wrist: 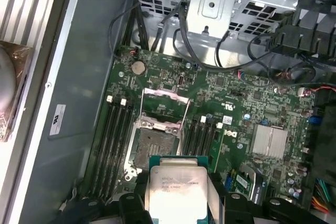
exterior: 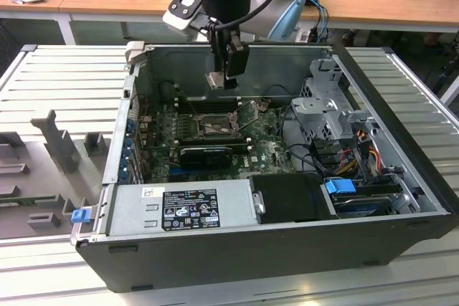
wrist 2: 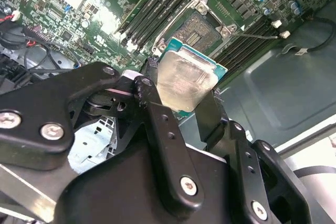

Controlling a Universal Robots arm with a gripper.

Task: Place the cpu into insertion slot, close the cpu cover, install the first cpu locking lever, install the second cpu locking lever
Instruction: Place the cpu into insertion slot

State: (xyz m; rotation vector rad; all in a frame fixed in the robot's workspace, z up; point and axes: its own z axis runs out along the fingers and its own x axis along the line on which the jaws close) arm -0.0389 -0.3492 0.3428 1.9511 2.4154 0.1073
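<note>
My gripper (exterior: 224,77) hangs over the open computer case and is shut on the cpu (exterior: 216,79), a flat silver square. In the second wrist view the two black fingers (wrist 2: 153,95) clamp opposite edges of the cpu (wrist 2: 184,80). The insertion slot (wrist: 156,142) lies bare on the green board, a short way below and ahead of the held cpu (wrist: 178,190). The cpu cover (wrist: 165,108) is swung open on the far side of the slot, toward the drive cage. In the exterior view the insertion slot (exterior: 215,128) sits below the gripper, with clear air between them.
Long black memory slots (wrist: 116,140) flank the socket on both sides. A silver heatsink (wrist: 269,142) and loose cables (wrist: 181,40) are nearby. The drive cage (exterior: 330,105) and power supply (exterior: 183,209) bound the board. Grey fixtures (exterior: 57,148) stand on the table at the exterior view's left.
</note>
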